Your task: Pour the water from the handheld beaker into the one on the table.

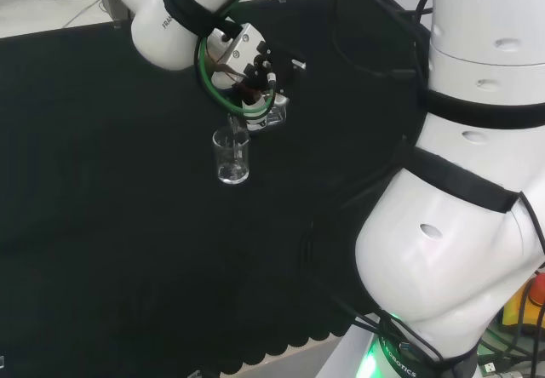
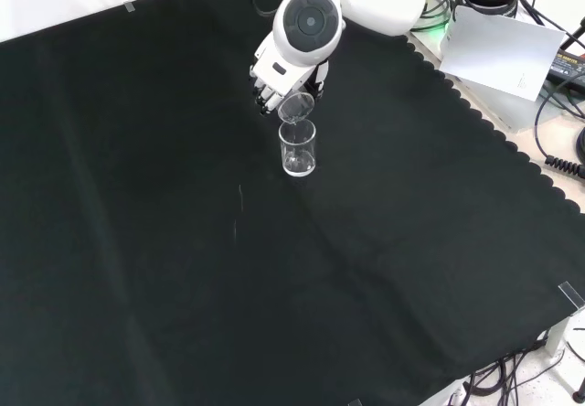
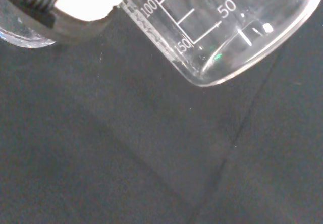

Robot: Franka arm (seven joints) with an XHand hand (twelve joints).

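Note:
A clear glass beaker (image 1: 231,157) stands upright on the black cloth; the front view has this standing beaker (image 2: 298,149) near the middle top. Right above it the hand (image 1: 251,71) is curled round a second clear beaker (image 1: 262,116), tipped steeply so its mouth hangs over the standing one's rim. From the front, the tipped beaker (image 2: 296,107) shows its round opening just under the hand (image 2: 270,84). The wrist view has the held beaker (image 3: 222,27) close up with printed scale marks, and a finger (image 3: 60,12) lies beside it.
Black cloth (image 2: 183,269) covers the bench all round the beakers. The arm's white links (image 1: 477,182) fill the right of the head view. A round grey cap (image 2: 310,20) of the arm stands before the hand in the front view. Cables and a white sheet (image 2: 498,54) lie past the cloth's scalloped edge.

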